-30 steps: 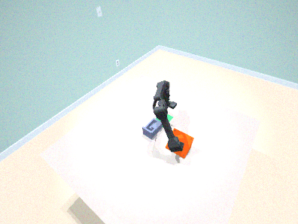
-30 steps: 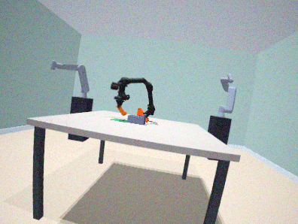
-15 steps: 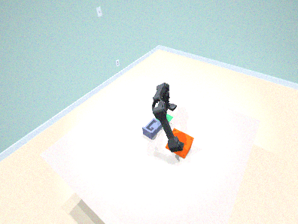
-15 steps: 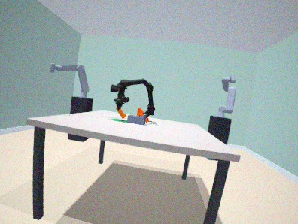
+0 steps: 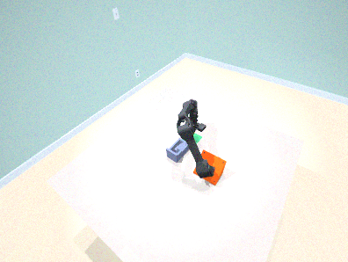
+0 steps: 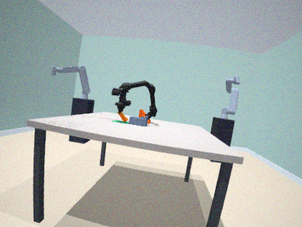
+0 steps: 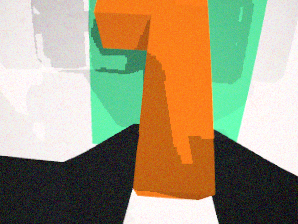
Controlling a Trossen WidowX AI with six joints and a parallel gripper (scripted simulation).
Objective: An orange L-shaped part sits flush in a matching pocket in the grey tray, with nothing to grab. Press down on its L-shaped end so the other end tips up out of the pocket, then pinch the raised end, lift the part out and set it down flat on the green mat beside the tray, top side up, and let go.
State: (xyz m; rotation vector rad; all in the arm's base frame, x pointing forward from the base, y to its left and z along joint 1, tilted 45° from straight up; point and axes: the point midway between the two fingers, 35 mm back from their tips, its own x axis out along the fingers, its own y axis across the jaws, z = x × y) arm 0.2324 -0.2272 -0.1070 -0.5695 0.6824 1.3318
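- The orange L-shaped part (image 6: 123,116) (image 7: 180,90) is out of the tray, slanting down over the green mat (image 5: 198,138) (image 6: 120,122) (image 7: 115,112); whether its low end touches the mat, I cannot tell.
- The gripper (image 6: 120,111) (image 7: 173,135) is closed on the part's plain end, one black finger at each side; the L-shaped end points away from it.
- The grey tray (image 5: 171,154) (image 6: 138,121) sits just beside the mat, its pocket showing from above.
- The black arm (image 5: 194,149) (image 6: 139,84) arches over from an orange base (image 5: 219,163) (image 6: 142,113).
- All of this stands on a pale table (image 5: 167,211) (image 6: 114,131) with dark legs.
- Beyond the table, two grey arms (image 6: 85,81) (image 6: 233,100) stand on dark pedestals (image 6: 90,108) (image 6: 226,131).
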